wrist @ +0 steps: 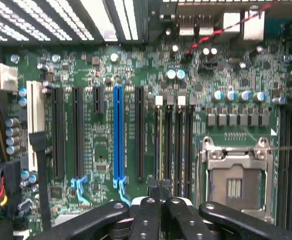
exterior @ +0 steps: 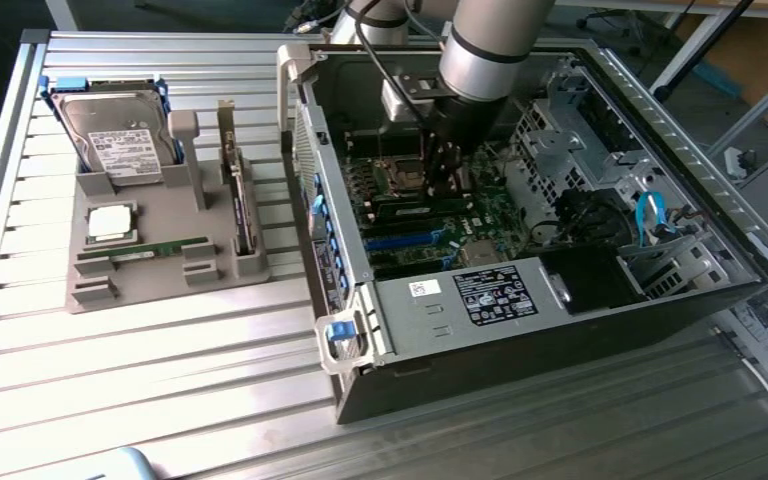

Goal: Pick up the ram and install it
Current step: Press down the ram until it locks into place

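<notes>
- Down inside an open computer case [exterior: 491,295] on a slatted metal table [exterior: 157,380]: a grey robot arm [exterior: 491,50], with the gripper [exterior: 447,185] low over the motherboard [exterior: 491,215].
- Closed tight, the two black fingers [wrist: 146,215] pressed side by side in the wrist view, the gripper [wrist: 160,192] narrow and gripping nothing that can be made out.
- Hanging just above the near ends of the four black memory slots [wrist: 178,145], white clips at their far ends.
- Just beside those slots on the motherboard [wrist: 106,150]: the metal-framed processor socket [wrist: 236,180], empty; on the other side, a row of long expansion slots, one of them blue [wrist: 117,135].
- Lying flat in a groove near the front of a grey parts tray [exterior: 157,285], at the exterior view's left: a spare ram [exterior: 144,248], a thin green stick, outside the case and well apart from the gripper.
- Sharing the tray: a hard drive [exterior: 120,150] propped at the back in a blue frame, a square silver processor chip [exterior: 111,222] just behind the spare ram, and an expansion card [exterior: 240,210] standing on edge along the side nearest the case.
- Visible in the exterior view close to the fingertips: the processor socket [exterior: 404,175].
</notes>
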`<state>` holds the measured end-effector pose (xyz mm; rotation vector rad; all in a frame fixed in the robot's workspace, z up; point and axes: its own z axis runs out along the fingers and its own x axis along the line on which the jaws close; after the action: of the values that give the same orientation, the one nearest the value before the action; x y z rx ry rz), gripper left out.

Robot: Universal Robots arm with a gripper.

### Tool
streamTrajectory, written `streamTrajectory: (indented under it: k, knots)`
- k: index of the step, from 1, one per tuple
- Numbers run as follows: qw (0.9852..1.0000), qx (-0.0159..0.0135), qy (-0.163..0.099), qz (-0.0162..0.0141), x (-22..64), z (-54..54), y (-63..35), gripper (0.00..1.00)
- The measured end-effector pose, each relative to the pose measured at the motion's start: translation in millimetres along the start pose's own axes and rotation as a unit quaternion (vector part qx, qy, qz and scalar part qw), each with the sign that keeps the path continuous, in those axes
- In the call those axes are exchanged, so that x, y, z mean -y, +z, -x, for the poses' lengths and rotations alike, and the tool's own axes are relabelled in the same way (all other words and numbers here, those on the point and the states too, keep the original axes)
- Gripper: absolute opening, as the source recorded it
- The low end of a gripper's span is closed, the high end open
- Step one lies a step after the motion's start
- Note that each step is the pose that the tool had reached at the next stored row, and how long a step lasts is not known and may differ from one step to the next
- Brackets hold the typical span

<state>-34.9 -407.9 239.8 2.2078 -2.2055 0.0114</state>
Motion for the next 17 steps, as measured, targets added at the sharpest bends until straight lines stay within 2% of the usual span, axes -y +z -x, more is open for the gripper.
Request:
streamTrajectory:
  k: [17]
  knots:
    - [1.0000,0.0000,0.000,0.0000,-35.1,0.0,0.3,0.10]
